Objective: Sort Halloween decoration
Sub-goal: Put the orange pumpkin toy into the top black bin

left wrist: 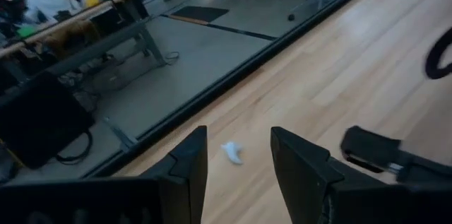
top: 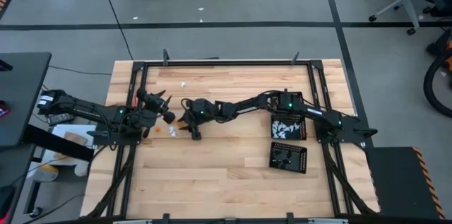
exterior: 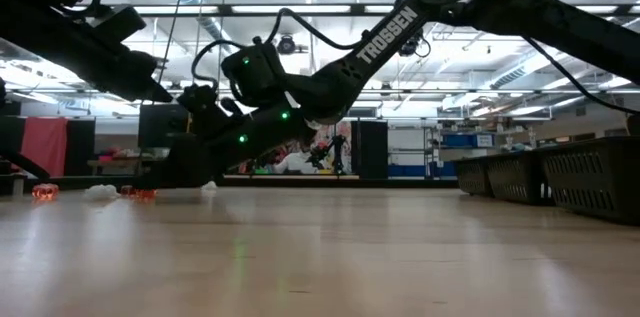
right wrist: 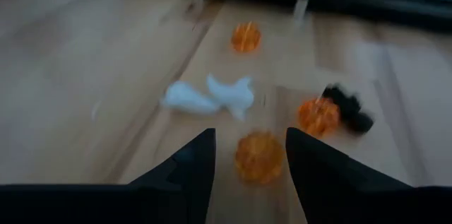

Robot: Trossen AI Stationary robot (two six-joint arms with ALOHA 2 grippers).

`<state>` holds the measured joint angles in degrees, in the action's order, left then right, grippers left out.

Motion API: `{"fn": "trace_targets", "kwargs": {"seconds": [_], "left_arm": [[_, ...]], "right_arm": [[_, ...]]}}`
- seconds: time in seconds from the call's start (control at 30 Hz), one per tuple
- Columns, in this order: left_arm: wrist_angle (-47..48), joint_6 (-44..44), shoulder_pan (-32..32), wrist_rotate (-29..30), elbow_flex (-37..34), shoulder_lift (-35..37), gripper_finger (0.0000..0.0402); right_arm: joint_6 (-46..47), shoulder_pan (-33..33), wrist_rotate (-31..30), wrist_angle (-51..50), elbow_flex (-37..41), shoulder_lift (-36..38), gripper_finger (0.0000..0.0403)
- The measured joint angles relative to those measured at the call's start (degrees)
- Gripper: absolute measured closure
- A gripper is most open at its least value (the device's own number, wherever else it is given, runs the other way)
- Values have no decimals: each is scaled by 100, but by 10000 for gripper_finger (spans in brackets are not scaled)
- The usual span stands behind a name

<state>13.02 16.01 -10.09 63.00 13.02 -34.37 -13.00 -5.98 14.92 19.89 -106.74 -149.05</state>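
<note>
Several tiny Halloween decoration pieces lie on the wooden table left of centre: orange pumpkins (right wrist: pixel 246 37) (right wrist: pixel 318 114), white ghosts (right wrist: pixel 208 97) and a black piece (right wrist: pixel 349 109). My right gripper (right wrist: pixel 244 155) (top: pixel 182 124) reaches low across the table to them and stands open. One orange pumpkin (right wrist: pixel 259 157) lies on the wood just ahead of its fingertips, between them, apart from both. My left gripper (left wrist: pixel 239 150) (top: pixel 161 101) hovers open close by at the table's left, pointing toward a lone white piece (left wrist: pixel 233 152) (top: pixel 183 84) near the far edge.
Three black perforated trays (top: pixel 288 126) (top: pixel 287 157) stand at the table's right, under and beside the right arm. A dark metal frame (top: pixel 219 63) runs round the table. Bare wood lies at the near side. The low view shows orange pieces (exterior: pixel 43 192) and a white piece (exterior: pixel 100 192) on the table.
</note>
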Motion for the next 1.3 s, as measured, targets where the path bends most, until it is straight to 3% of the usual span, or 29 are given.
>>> {"fn": "trace_targets", "kwargs": {"seconds": [0.37,0.5,0.93,1.3], "left_arm": [[-29,-125,0,-1025,0,0,260],[-26,-360,-2,-1347,0,0,260],[127,-367,-2,-1386,0,0,260],[188,-310,-2,-1386,0,0,260]], "right_arm": [[-91,1,5,-192,0,0,249],[-197,-4,340,-234,0,0,268],[-382,-5,409,-340,-9,14,322],[-369,-10,424,-362,-9,24,327]]}}
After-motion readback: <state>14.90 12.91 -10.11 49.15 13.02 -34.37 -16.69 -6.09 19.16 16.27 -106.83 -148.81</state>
